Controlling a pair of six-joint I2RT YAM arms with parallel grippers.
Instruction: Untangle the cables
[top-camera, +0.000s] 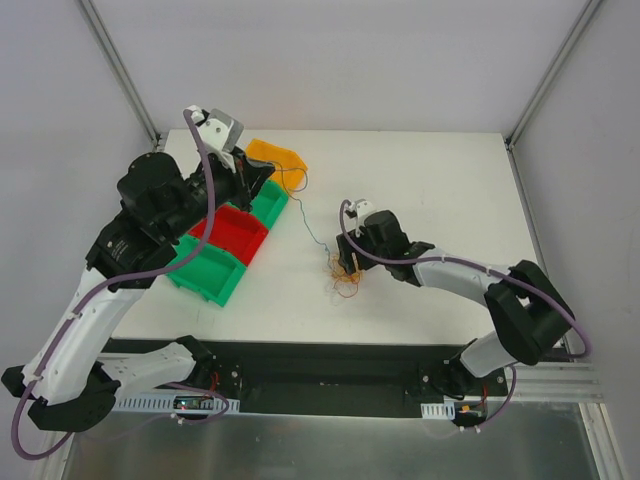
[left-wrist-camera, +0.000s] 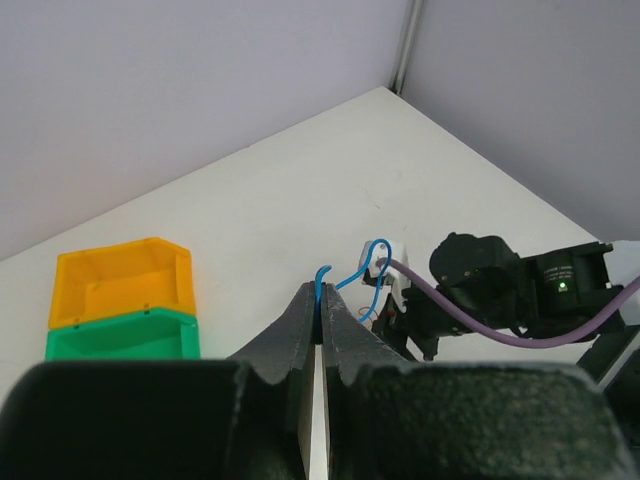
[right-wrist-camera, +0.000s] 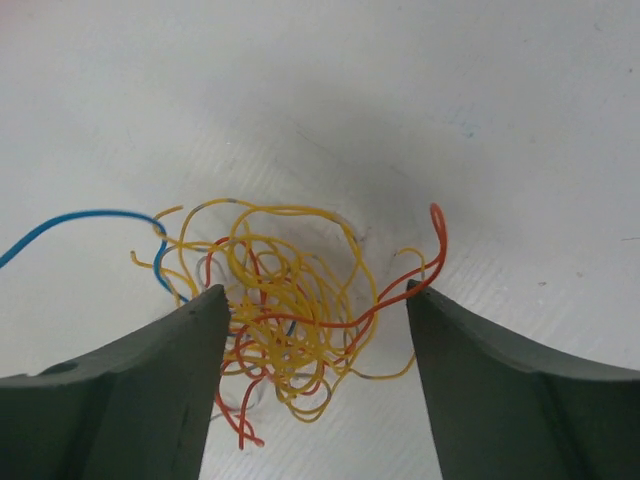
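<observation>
White matte tabletop (top-camera: 430, 180), with the cables (right-wrist-camera: 290, 320) in a roundish, curly nest of hair-thin yellow and red wire near the middle. Right gripper (right-wrist-camera: 315, 295) is spread wide astride it. Left gripper (left-wrist-camera: 319, 300) pinches one blue strand (right-wrist-camera: 75, 214), which runs diagonally far-left from the nest.

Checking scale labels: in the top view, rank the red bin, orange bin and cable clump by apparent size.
Red bin, largest.
Orange bin next, though the left arm hides part of each, so that order is unsure.
Cable clump, clearly smallest.
</observation>
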